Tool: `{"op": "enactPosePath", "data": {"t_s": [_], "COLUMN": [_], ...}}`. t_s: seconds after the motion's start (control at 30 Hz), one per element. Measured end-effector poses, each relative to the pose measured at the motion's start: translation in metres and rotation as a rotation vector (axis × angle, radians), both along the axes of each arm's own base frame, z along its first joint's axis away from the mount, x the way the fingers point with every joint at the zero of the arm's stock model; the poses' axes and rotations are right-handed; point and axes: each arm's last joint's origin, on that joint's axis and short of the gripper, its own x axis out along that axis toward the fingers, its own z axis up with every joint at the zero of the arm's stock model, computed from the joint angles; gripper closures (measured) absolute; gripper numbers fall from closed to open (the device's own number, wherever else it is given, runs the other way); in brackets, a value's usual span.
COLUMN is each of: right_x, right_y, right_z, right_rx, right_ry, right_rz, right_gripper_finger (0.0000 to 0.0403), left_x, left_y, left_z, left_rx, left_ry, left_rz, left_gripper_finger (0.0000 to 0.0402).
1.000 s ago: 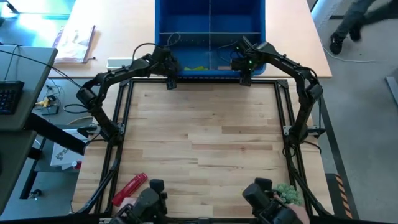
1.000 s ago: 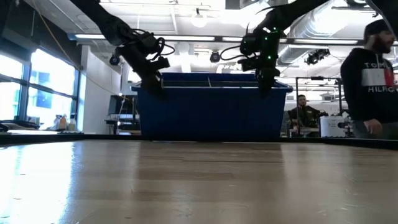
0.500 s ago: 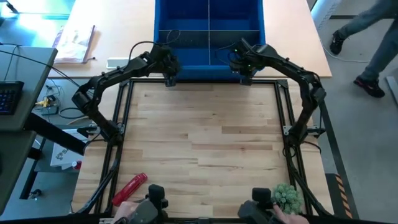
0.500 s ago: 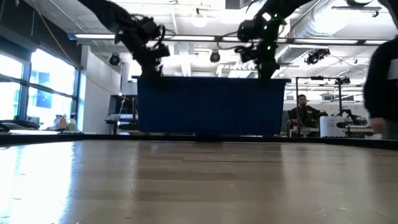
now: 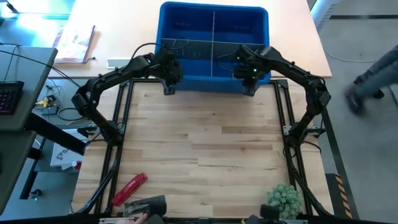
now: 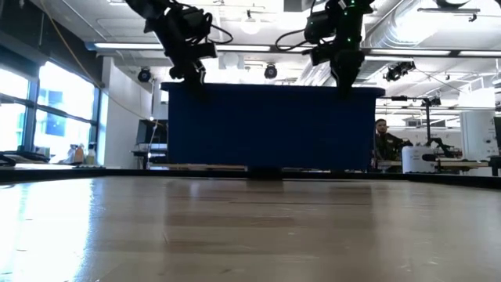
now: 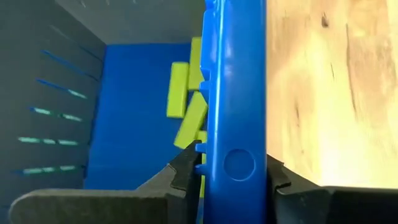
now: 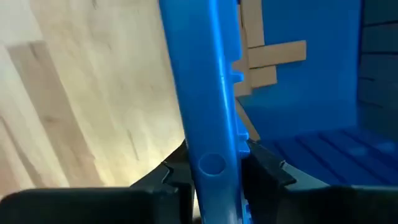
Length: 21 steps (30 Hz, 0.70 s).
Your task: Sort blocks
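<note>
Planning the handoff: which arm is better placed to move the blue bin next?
Neither alone. The left gripper and right gripper are each clamped on the blue bin near wall, at opposite ends. Likely a two-arm carry; one arm would probably tip it.

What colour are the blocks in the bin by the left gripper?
Lime yellow-green blocks, best seen in the left wrist view.

Overhead strip lights and a bright window [image 6: 47,117] on the left illuminate the room in the low view. Against this backlight the blue bin [image 6: 270,125] and both arms render as dark silhouettes. The tabletop [image 6: 250,235] nearest the lens is out of focus. In the high view, lighting is even and shadows are soft; a walking person [image 5: 373,84] at the right edge is motion-blurred. The wrist views show glare on the wood [image 7: 329,93] and blurred lime blocks [image 7: 180,106].
</note>
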Motion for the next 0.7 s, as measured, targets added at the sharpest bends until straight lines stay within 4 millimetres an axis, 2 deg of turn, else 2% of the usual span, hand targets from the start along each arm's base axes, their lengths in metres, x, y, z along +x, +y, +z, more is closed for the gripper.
{"op": "enactPosePath", "data": {"t_s": [0.3,0.5,0.7], "right_x": [0.009,0.014,0.018], "right_y": [0.018,0.032,0.046], "right_z": [0.0,-0.001,0.003], "right_rx": [0.031,0.063,0.062], "right_ry": [0.009,0.039,0.034], "right_rz": [-0.017,0.001,0.031], "right_gripper_finger": [0.0252,0.0222,0.0218], "left_x": [0.003,0.0,-0.002], "left_y": [-0.014,-0.029,-0.051], "left_z": [-0.004,-0.004,0.003], "left_rx": [-0.017,-0.068,-0.089], "left_ry": [0.075,0.143,0.173], "left_rz": [0.06,0.144,0.128], "left_gripper_finger": [0.0325,0.0276,0.0228]}}
